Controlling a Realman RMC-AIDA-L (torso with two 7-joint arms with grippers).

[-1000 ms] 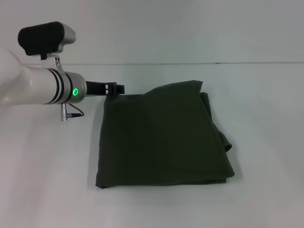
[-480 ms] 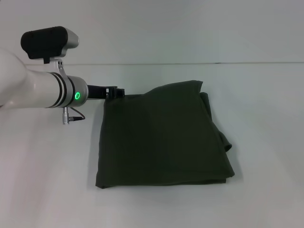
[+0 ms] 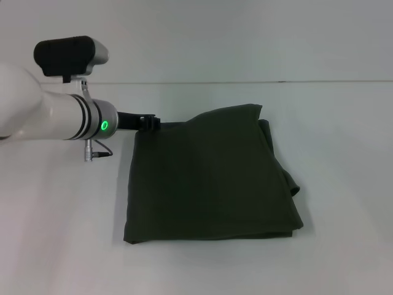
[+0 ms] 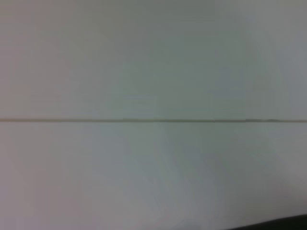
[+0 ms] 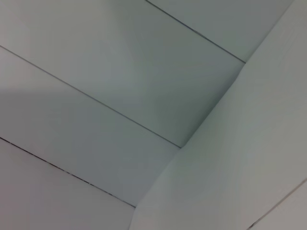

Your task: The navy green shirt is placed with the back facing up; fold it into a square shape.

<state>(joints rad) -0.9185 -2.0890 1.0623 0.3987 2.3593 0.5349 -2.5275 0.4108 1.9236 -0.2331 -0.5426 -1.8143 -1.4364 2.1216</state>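
Observation:
The navy green shirt (image 3: 209, 175) lies folded into a rough rectangle on the white table, plain side up, with loose layers bulging along its right edge. My left gripper (image 3: 149, 123) sits at the shirt's far left corner, touching or just above the cloth there, its black fingers sticking out from my white wrist (image 3: 73, 117). The left wrist view holds only white surface with a dark sliver (image 4: 288, 224) at one corner. My right gripper is out of view, and its wrist camera faces pale wall panels.
The white table (image 3: 55, 233) stretches around the shirt on every side. Its far edge meets a pale wall (image 3: 245, 37) behind the shirt.
My left wrist has shifted a little right and down toward the shirt's corner. The shirt has not moved.

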